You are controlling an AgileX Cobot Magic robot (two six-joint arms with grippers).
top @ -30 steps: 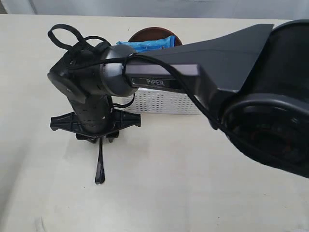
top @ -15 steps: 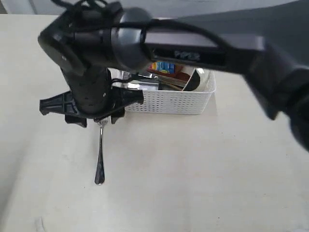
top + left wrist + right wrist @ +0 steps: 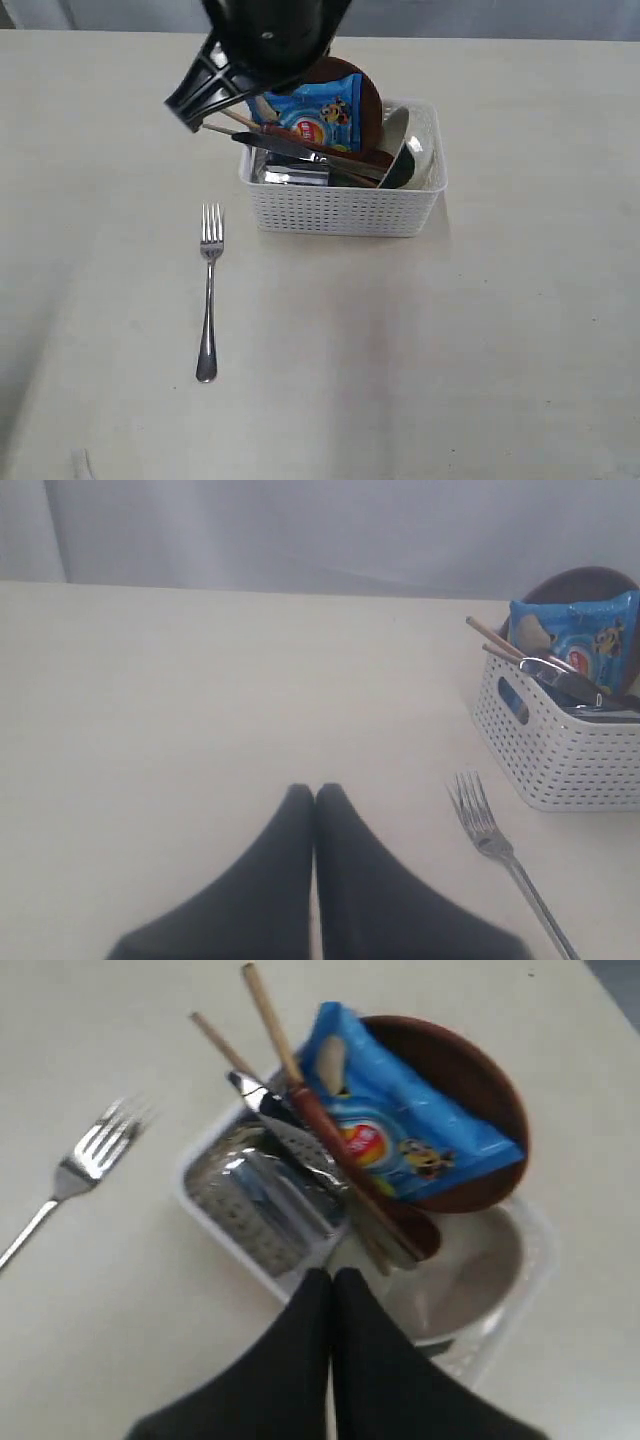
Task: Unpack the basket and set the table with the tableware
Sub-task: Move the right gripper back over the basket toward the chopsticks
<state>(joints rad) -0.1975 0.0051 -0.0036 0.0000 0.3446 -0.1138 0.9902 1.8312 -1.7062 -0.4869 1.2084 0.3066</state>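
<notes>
Right claw [image 3: 332,1273]: jaws pinched together, empty, poised over the basket [image 3: 345,210] at upper centre of the exterior frame, likely lining up your next pick. Fork [image 3: 208,290] lies flat on the table [image 3: 500,330], lower left of the basket: one piece set. Knife [image 3: 290,148] and wooden-handled utensils lean out over its left rim, handy ends to grab. Left claw [image 3: 314,788]: closed, empty, parked clear.
</notes>
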